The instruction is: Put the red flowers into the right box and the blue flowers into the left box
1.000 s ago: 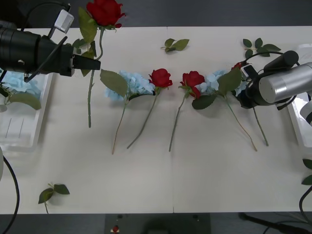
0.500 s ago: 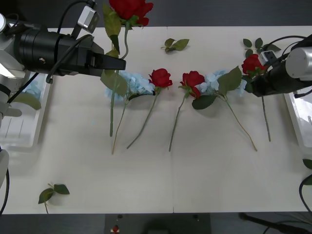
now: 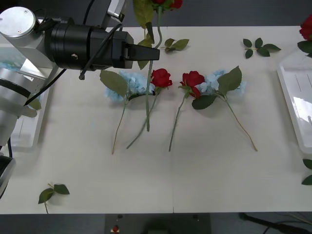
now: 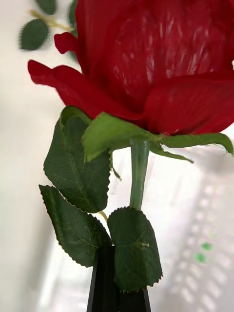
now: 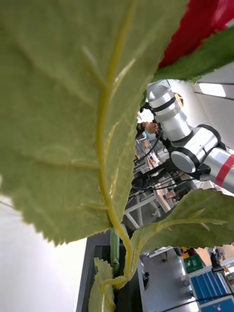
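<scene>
My left gripper (image 3: 147, 52) is shut on the stem of a red rose (image 3: 165, 3), held upright above the table's far middle with the stem hanging down over the flowers. The left wrist view shows its big leaf (image 5: 83, 112) and the stem between the black fingers (image 5: 97, 273). My right gripper (image 4: 118, 285) is shut on another red rose (image 4: 156, 63); its bloom (image 3: 307, 27) peeks in above the right box (image 3: 291, 100). Two red roses (image 3: 161, 77) (image 3: 193, 79) and two blue flowers (image 3: 130, 83) (image 3: 212, 84) lie mid-table. The left box (image 3: 27, 136) is partly hidden by my left arm.
Loose leaf sprigs lie at the far middle (image 3: 175, 45), the far right (image 3: 261, 48), the near left (image 3: 52, 191) and the right edge (image 3: 308, 171). The near half of the table is mostly bare.
My left arm swung right, carrying its rose from the far left to above the middle flowers. My right arm lifted its rose off the table and carried it right, past the view's edge.
</scene>
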`<state>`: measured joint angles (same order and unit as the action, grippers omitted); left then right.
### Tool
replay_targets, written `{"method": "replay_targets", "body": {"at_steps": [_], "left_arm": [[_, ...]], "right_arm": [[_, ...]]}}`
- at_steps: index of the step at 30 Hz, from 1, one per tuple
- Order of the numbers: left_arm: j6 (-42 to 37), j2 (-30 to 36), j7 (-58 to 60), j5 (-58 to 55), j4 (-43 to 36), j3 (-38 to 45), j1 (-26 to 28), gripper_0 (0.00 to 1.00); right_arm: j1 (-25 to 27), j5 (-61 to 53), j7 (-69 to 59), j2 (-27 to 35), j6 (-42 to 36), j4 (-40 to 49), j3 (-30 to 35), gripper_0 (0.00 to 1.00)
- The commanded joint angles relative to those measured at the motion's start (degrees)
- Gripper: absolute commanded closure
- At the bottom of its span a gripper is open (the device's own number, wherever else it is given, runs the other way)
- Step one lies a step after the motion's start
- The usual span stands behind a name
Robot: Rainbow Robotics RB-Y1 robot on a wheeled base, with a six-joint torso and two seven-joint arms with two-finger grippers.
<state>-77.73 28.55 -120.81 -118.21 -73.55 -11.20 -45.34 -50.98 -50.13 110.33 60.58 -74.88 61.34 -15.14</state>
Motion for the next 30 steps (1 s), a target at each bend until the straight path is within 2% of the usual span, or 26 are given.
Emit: {"method": "replay_targets", "body": {"at_steps": [1, 6, 14, 24, 30], "left_arm": [[2.14, -1.92, -0.13, -0.62, -1.51, 0.13, -1.86, 1.00], [5.48, -2.62, -0.22, -0.79, -1.51, -1.63, -4.14, 1.00], [8.12, -3.85, -0.39, -1.32, -1.51, -2.51, -5.20, 1.00], [8.12, -2.97, -1.98, -2.64, -1.51, -2.42, -4.76, 1.00], [8.12, -2.97, -1.98, -2.64, -1.51, -2.42, -4.76, 1.00]], "right_arm": [[-0.97, 1.97, 5.77, 4.81, 2.72, -0.16, 0.11, 1.00], [0.09, 6.54, 10.78, 5.52, 11.33, -5.96, -0.16, 1.00], [3.78, 11.81, 11.05, 3.85, 24.17, -13.08, -1.39, 1.00], [9.67, 13.04, 8.94, 1.39, 29.88, -13.44, -2.88, 1.00], [10.02, 15.50, 7.97, -1.25, 32.78, -16.25, -2.88, 1.00]]}}
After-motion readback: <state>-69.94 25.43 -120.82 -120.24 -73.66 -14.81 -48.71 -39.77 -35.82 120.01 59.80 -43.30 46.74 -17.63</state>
